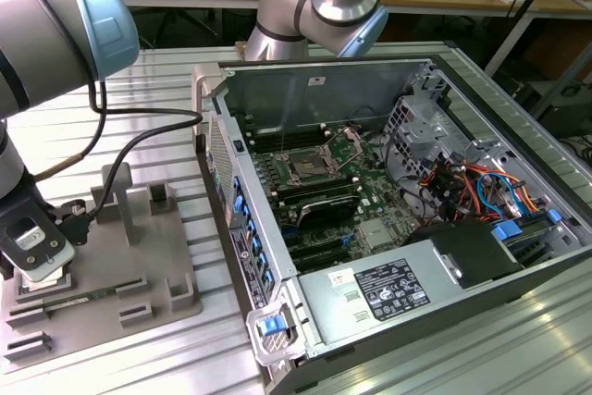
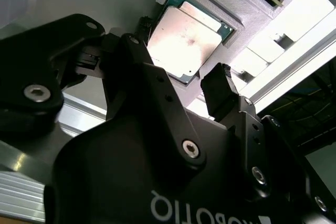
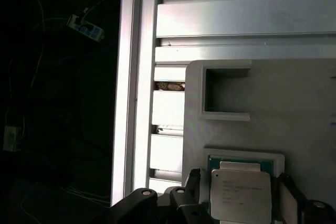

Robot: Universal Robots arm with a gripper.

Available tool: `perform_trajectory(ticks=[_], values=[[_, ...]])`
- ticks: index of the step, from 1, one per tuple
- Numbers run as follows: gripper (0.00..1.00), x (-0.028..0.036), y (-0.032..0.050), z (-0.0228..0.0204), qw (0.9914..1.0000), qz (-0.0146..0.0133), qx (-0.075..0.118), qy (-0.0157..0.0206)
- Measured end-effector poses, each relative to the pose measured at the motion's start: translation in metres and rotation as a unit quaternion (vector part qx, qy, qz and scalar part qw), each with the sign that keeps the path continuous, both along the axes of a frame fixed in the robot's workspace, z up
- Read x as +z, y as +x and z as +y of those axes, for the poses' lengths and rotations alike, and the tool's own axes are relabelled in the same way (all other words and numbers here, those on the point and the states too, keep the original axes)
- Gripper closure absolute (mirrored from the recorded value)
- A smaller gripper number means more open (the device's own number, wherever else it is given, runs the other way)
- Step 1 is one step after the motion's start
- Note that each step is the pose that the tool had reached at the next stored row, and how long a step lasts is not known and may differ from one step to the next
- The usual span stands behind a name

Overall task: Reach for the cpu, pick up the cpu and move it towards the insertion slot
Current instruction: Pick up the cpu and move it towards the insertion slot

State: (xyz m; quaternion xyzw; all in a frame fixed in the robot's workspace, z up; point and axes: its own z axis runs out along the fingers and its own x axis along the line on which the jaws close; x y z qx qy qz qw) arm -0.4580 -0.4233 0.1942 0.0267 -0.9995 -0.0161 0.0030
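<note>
The cpu (image 2: 184, 40) (image 3: 240, 195), a flat square chip with a silvery top and green edge, lies in a shallow recess of the grey plastic tray (image 1: 139, 256) at the exterior view's left. My gripper (image 1: 39, 265) (image 2: 181, 51) (image 3: 239, 182) hangs low over it, open. One black finger (image 2: 220, 90) stands on each side of the chip with a small gap showing; the other finger (image 3: 193, 182) is beside the opposite edge. The insertion slot (image 1: 305, 168), a silver-framed socket with a dark centre, sits on the motherboard inside the open computer case, well to the exterior view's right of the gripper.
The computer case (image 1: 407, 228) lies open on the ribbed aluminium table (image 1: 111, 90), with cables, drive cage and power supply inside. Raised grey blocks (image 1: 157, 196) stand on the tray near the gripper. A black cable (image 1: 148, 117) runs along the arm. The table's edge rail (image 3: 131, 77) passes beside the tray.
</note>
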Motion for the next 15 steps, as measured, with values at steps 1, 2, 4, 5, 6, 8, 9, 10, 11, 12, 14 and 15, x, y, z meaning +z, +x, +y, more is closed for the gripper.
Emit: perform_trajectory(ticks=[1, 2, 4, 5, 6, 8, 9, 10, 11, 12, 14, 15], values=[[0.34, 0.0000, 0.0000, 0.0000, 1.00000, -0.0001, 0.000, 0.0000], [0.34, 0.0000, 0.0000, 0.0000, 1.00000, -0.0001, 0.000, -0.0001], [0.34, 0.0002, 0.0000, -0.0001, 1.00000, 0.0000, 0.000, -0.0002], [0.34, 0.0000, 0.0001, -0.0001, 1.00000, 0.0001, -0.003, -0.0002], [0.34, -0.0002, 0.0002, -0.0001, 0.99998, 0.0001, -0.006, -0.0003], [0.34, -0.0012, 0.0006, -0.0002, 0.99992, 0.0000, -0.013, -0.0004], [0.34, -0.0015, 0.0007, -0.0007, 0.99990, 0.0000, -0.014, -0.0005], [0.34, -0.0016, 0.0007, -0.0035, 0.99991, 0.0000, -0.013, -0.0005], [0.34, -0.0018, 0.0006, -0.0048, 0.99992, 0.0000, -0.012, -0.0005], [0.34, -0.0018, 0.0007, -0.0055, 0.99993, 0.0000, -0.012, -0.0005], [0.34, -0.0024, 0.0006, -0.0064, 0.99993, 0.0000, -0.012, -0.0004], [0.34, -0.0031, 0.0006, -0.0064, 0.99993, -0.0001, -0.012, -0.0004]])
